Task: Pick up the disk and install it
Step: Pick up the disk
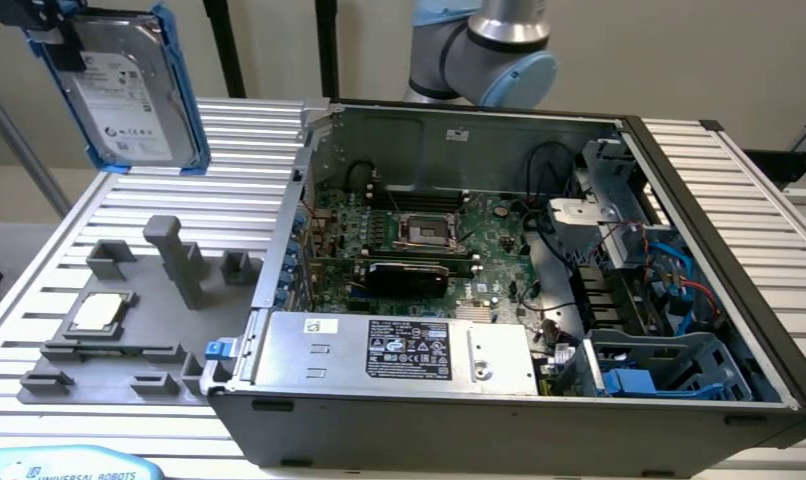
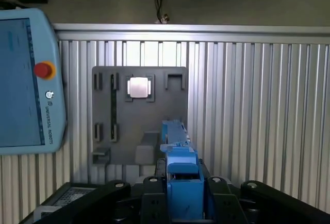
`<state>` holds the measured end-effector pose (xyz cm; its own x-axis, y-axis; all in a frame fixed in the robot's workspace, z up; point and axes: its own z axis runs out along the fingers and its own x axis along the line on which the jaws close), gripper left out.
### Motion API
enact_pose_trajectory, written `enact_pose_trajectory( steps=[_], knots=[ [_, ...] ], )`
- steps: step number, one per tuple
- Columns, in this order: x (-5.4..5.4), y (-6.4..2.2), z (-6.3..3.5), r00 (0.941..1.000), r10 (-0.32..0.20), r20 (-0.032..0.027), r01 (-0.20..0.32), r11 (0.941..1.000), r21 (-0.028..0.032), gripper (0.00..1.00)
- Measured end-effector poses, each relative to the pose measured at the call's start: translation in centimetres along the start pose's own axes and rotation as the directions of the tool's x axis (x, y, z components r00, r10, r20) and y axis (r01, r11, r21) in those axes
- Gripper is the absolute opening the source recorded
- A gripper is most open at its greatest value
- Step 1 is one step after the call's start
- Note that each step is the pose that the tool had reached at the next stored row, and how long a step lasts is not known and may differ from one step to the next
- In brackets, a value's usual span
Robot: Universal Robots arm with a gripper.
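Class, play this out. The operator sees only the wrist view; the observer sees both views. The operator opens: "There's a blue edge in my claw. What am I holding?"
Observer: The claw grips the disk, a grey drive with a white label in a blue frame.
Operator: Is it off the table?
Observer: Yes, it hangs above the slatted table, at the exterior view's left.
Operator: Is the computer open?
Observer: Yes, the computer case is open on top, its green circuit board showing.
Operator: Anything blue inside?
Observer: A bluish plastic bay at the case's near corner, exterior view's right.
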<state>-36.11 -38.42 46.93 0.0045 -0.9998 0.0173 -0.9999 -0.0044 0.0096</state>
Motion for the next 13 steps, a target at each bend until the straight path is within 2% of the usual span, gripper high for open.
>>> enact_pose_trajectory(
  steps=[5, 13],
  knots=[
    [0.7, -2.26, -1.64, 1.0000, 0.000, 0.0014, 0.000, 1.0000, -0.0002, 0.33],
    [1.9, -5.87, -3.03, 1.0000, 0.000, 0.0057, 0.000, 1.0000, -0.0002, 0.33]
  ],
)
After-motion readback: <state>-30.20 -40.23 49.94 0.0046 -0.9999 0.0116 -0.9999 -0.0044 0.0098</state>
